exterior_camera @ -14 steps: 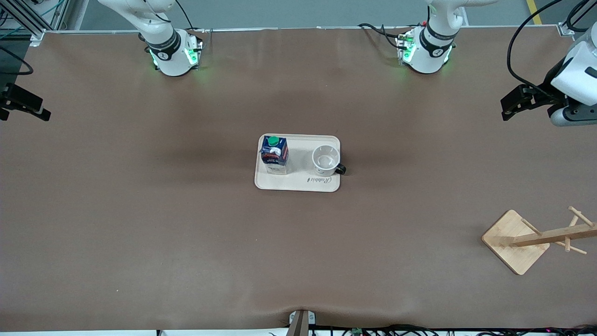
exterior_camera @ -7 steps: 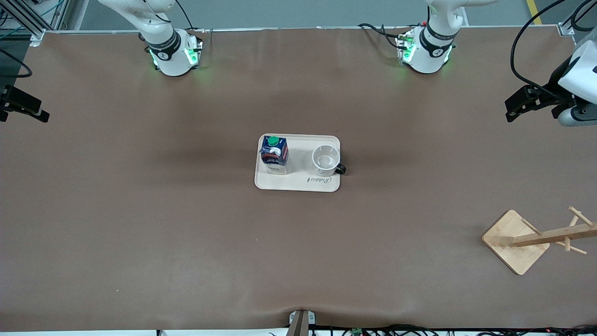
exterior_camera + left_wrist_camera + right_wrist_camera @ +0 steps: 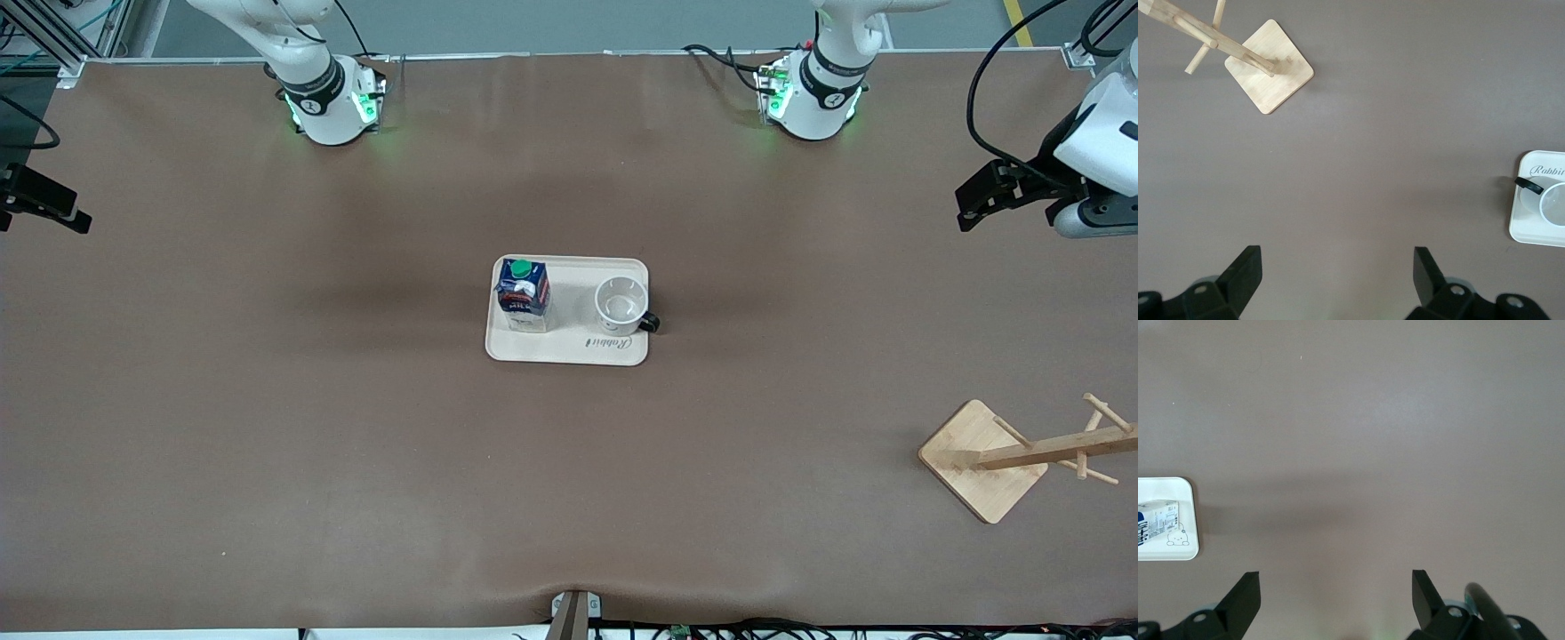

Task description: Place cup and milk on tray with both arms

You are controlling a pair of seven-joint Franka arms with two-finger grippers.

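The cream tray lies at the table's middle. The dark-blue milk carton with a green cap stands upright on it, toward the right arm's end. The white cup stands upright on it beside the milk, with its black handle over the tray's edge. My left gripper is open and empty, up over the table's edge at the left arm's end. My right gripper is open and empty at the right arm's end. The left wrist view shows its gripper, the tray's corner and the cup. The right wrist view shows its gripper, the tray and the milk.
A wooden mug rack on a square base stands near the front camera at the left arm's end; it also shows in the left wrist view. Brown table surface spreads around the tray.
The left gripper swayed slightly outward and back. The right gripper drifted a little toward the table's end. The tray, milk and cup have not moved.
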